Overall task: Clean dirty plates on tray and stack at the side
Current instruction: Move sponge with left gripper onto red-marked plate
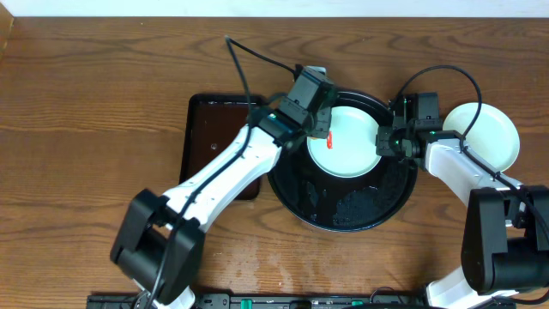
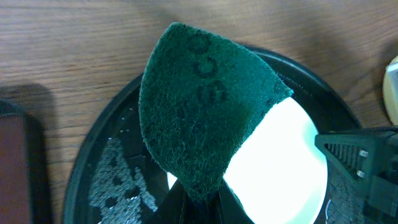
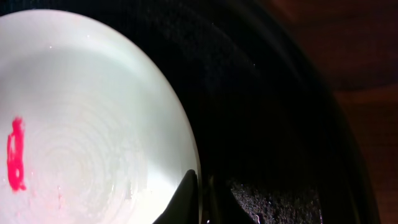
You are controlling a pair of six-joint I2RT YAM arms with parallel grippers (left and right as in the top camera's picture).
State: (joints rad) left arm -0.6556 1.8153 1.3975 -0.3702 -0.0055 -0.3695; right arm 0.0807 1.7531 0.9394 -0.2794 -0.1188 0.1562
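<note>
A pale blue-white plate (image 1: 350, 146) with a red smear (image 1: 329, 142) lies in the back half of the round black tray (image 1: 343, 215). My left gripper (image 1: 317, 124) is over the plate's left edge, shut on a green scouring pad (image 2: 199, 112), which hangs above the plate (image 2: 286, 162). My right gripper (image 1: 383, 142) is shut on the plate's right rim, one finger over it and one under, as the right wrist view shows (image 3: 202, 186). The smear also shows there (image 3: 15, 152). A pale plate (image 1: 485, 133) lies on the table to the right of the tray.
A rectangular dark brown tray (image 1: 214, 129) lies left of the black tray, partly under my left arm. Patches of water lie in the front of the black tray. Black cables loop above the table from my arms.
</note>
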